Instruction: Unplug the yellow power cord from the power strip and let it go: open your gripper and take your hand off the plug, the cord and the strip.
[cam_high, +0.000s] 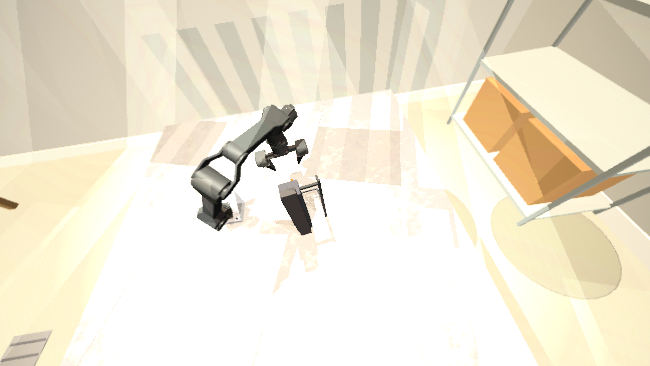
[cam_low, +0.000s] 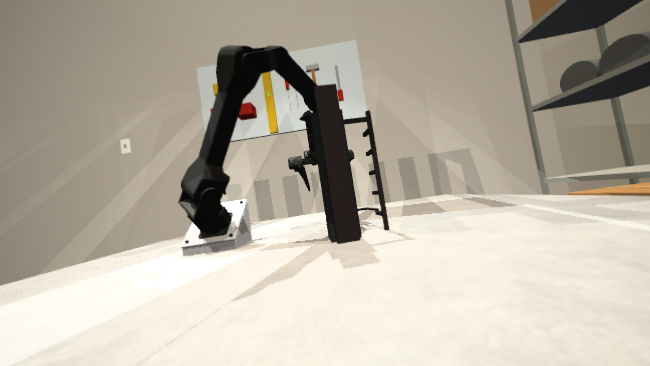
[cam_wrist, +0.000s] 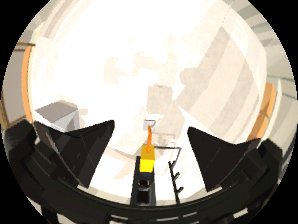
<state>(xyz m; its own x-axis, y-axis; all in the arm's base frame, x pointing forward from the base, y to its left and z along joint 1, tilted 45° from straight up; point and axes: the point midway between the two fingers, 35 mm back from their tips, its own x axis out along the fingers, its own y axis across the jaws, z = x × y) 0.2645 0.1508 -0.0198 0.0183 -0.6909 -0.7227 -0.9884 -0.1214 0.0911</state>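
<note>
One pincer (cam_high: 282, 156), spread almost to its widest, with nothing between the fingers. Poised behind the dark power strip (cam_high: 296, 207), which stands upright near the middle of the table (cam_high: 380, 280). From the top view, both fingertips clear of the strip and hanging in air beyond its far end. From the exterior view, one pointed finger (cam_low: 303, 177) visible left of the strip (cam_low: 337, 165), apart from it; the other hidden behind the strip.

Through the wrist view, two dark fingers flaring wide to either side, with the yellow plug (cam_wrist: 145, 161) low in the middle between them, touched by neither. Seated or free of the strip: cannot tell from any view. Trailing from the plug, a thin orange length of cord (cam_wrist: 149, 137) running away across the pale table. A faint yellow speck (cam_high: 292, 177) at the strip's upper end in the top view.

Just beside the strip on its right, a thin black ladder-like rack (cam_low: 377, 170), also upright. Arm base (cam_high: 215, 212) left of the strip. Wide bare table toward the near edge and both near corners; metal shelving (cam_high: 550, 125) well apart beyond the right edge.
</note>
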